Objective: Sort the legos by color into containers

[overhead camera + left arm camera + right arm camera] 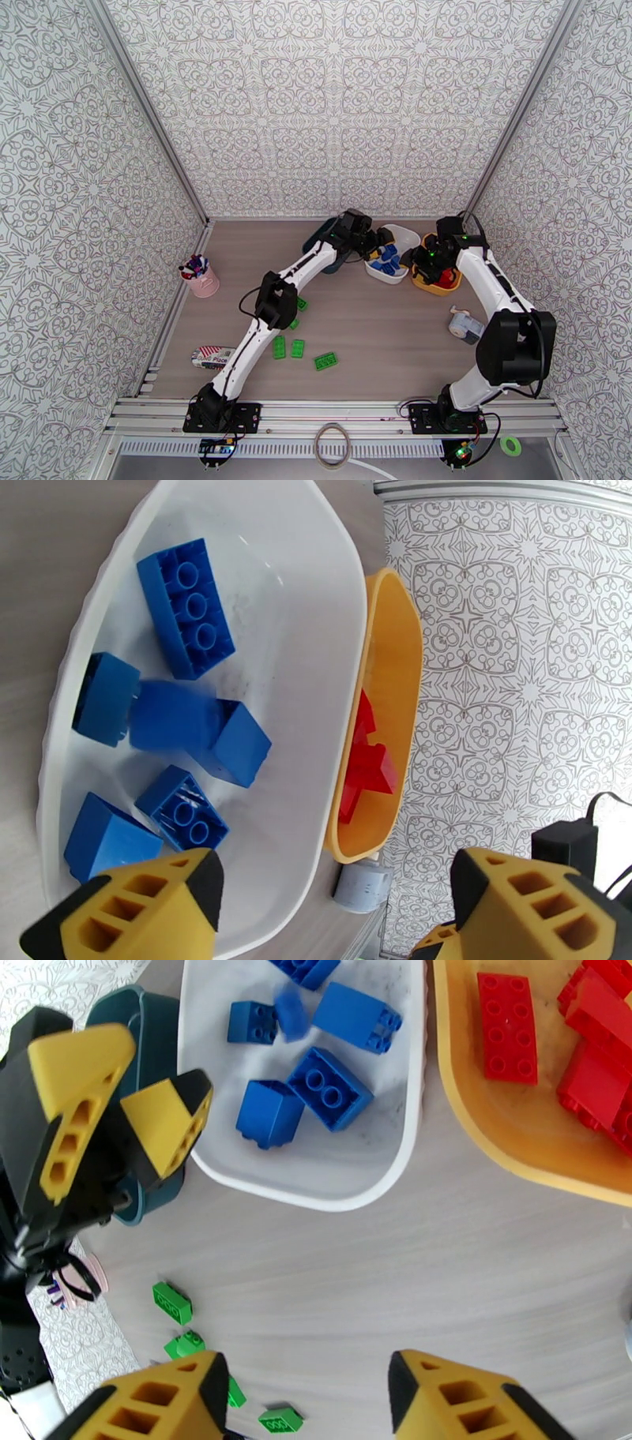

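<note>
Left gripper point(336, 886) and right gripper point(306, 1378) are both held wide, empty. A blurry blue brick point(170, 717) looks dropped into the white bin point(316, 598), so green legos point(325, 361) get fetched next.

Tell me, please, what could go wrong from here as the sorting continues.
1. Both arms work close together: the left jaws hang open at the edge of the white bin, with the right jaws open nearby, so a careless move might knock them together.
2. A blurred blue brick seems to be dropping; it could bounce into the neighbouring yellow bin.
3. Green legos lie by the left arm's elbow, which might sweep them.
</note>
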`<move>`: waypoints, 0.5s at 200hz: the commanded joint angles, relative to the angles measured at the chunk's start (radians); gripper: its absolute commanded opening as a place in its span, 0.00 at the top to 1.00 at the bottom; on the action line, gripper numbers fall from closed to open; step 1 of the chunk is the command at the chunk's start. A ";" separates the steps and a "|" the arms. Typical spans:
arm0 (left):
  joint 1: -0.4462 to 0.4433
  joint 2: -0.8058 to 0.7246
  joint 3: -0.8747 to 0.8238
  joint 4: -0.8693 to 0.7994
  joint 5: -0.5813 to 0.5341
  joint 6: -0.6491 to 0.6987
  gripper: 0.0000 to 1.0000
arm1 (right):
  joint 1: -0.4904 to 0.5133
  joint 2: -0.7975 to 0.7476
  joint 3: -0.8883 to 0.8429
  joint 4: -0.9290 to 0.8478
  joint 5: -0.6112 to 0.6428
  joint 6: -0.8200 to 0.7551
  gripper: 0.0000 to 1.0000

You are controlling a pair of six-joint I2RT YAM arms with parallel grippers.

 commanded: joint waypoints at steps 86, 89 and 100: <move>-0.003 -0.595 -0.513 -0.256 -0.304 0.359 0.19 | 0.200 -0.101 -0.043 -0.048 0.015 -0.058 0.32; -0.002 -0.613 -0.536 -0.267 -0.318 0.366 0.19 | 0.215 -0.099 -0.045 -0.048 0.020 -0.058 0.32; -0.002 -0.679 -0.610 -0.307 -0.395 0.390 0.18 | 0.266 -0.093 -0.049 -0.051 0.039 -0.054 0.32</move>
